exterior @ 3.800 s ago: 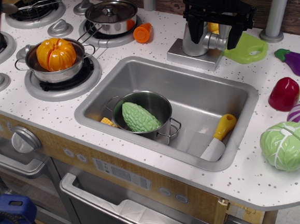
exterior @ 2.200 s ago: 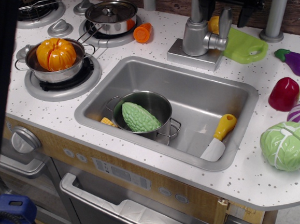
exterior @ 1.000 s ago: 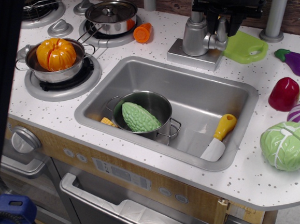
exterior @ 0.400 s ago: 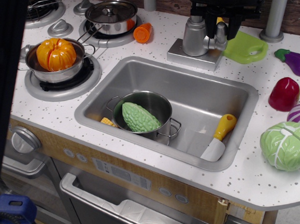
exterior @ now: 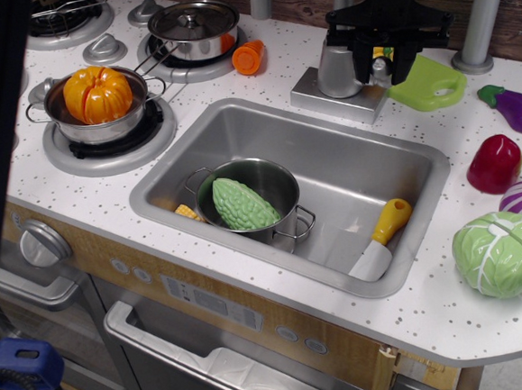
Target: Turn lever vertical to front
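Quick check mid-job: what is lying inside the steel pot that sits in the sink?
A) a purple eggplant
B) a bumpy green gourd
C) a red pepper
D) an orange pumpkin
B: the pot in the sink holds a bumpy green gourd; the orange pumpkin is in the stove pot, and the eggplant and red pepper lie on the counter to the right.

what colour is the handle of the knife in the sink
Yellow-orange knife handle, with a white blade, seen clearly in the observation.image view.
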You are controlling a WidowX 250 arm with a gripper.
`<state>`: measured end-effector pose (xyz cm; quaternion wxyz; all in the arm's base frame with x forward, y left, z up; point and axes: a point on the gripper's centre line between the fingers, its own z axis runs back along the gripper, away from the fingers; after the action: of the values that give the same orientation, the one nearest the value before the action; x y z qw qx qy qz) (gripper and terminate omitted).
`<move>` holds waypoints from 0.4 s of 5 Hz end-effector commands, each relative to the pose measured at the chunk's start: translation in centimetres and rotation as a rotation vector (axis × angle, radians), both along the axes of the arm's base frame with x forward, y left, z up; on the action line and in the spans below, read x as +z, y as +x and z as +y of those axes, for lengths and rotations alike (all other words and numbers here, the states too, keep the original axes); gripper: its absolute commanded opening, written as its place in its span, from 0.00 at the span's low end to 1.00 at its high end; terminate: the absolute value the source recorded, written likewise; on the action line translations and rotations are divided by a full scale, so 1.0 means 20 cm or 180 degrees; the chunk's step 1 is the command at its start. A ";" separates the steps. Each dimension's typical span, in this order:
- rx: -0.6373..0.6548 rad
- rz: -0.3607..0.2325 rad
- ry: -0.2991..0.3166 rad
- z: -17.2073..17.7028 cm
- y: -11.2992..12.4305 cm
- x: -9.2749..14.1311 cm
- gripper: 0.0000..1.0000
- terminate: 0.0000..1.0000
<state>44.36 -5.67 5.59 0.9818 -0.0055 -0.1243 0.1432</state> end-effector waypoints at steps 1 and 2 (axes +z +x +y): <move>-0.0189 -0.0102 -0.0176 -0.18 -0.05 -0.08 0.00 0.00; -0.0174 -0.0119 -0.0190 -0.17 -0.05 -0.11 0.00 0.00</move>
<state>44.29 -5.96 4.49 0.9772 -0.0284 -0.1551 0.1420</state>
